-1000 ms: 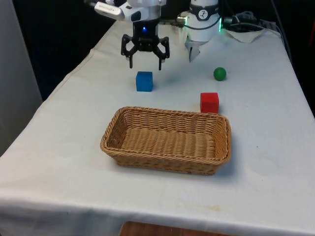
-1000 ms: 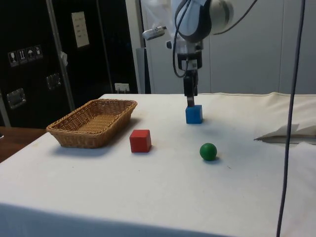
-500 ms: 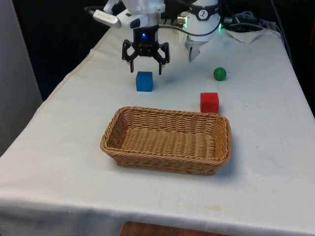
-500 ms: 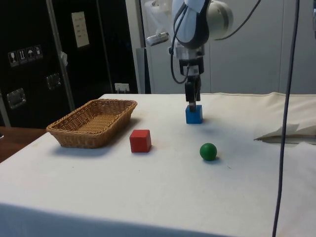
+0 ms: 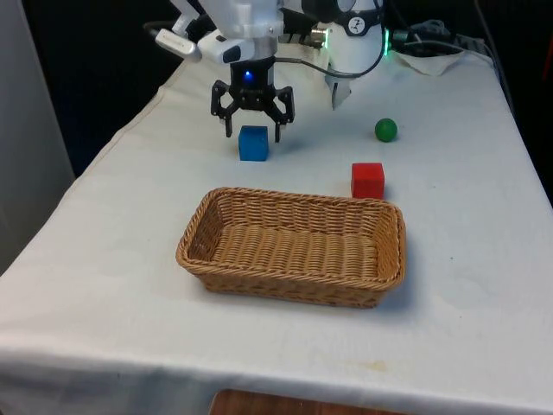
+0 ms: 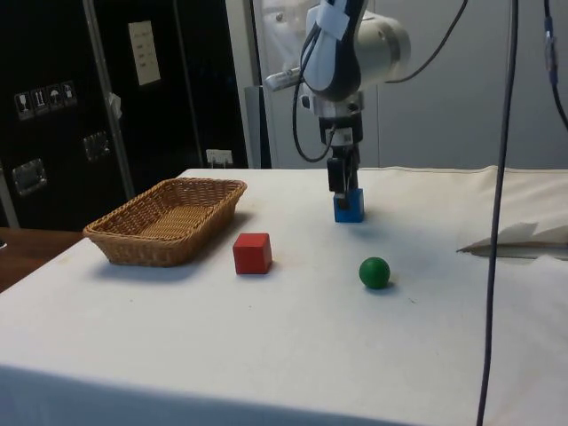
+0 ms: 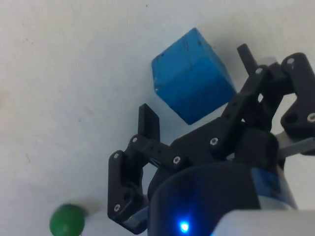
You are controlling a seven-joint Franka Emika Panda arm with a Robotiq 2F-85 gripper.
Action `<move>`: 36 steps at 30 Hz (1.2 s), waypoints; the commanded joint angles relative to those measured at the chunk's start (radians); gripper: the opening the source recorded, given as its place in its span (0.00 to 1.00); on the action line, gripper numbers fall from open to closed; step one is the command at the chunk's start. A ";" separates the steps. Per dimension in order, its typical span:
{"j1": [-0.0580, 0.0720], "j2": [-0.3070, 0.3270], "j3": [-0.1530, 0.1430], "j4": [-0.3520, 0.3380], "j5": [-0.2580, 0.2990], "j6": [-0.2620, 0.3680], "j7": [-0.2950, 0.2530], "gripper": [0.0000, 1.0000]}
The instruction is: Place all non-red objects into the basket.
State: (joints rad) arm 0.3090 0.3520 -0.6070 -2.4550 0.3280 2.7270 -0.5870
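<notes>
A blue cube (image 5: pixel 253 143) (image 6: pixel 349 206) (image 7: pixel 192 74) rests on the white cloth beyond the wicker basket (image 5: pixel 216 251) (image 6: pixel 133 241). My gripper (image 5: pixel 252 135) (image 6: pixel 343 195) (image 7: pixel 197 88) hangs open just over the cube, one finger on each side of its upper part and not gripping it. A green ball (image 5: pixel 385 130) (image 6: pixel 374 272) (image 7: pixel 67 221) lies toward the front view's right. A red cube (image 5: pixel 367 180) (image 6: pixel 252 253) stands close to the basket's far rim.
Crumpled white paper and cables (image 5: pixel 432 47) lie at the far end near the robot base. The table edge falls away at the front view's left (image 5: pixel 104 156). Open cloth lies between the blue cube and the basket.
My gripper has come down and a little forward from above the blue cube, so its open fingers now straddle the cube's top. The objects have not moved.
</notes>
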 commanded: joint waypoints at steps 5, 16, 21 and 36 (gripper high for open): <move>-0.016 0.003 0.022 0.000 0.055 0.020 -0.041 1.00; -0.015 0.035 0.021 0.014 0.124 0.021 -0.092 0.25; -0.015 0.039 0.021 0.016 0.139 0.021 -0.104 0.01; 0.011 -0.012 -0.029 0.010 0.088 -0.013 -0.076 0.02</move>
State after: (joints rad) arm 0.3080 0.3410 -0.6190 -2.4440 0.4350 2.7220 -0.6760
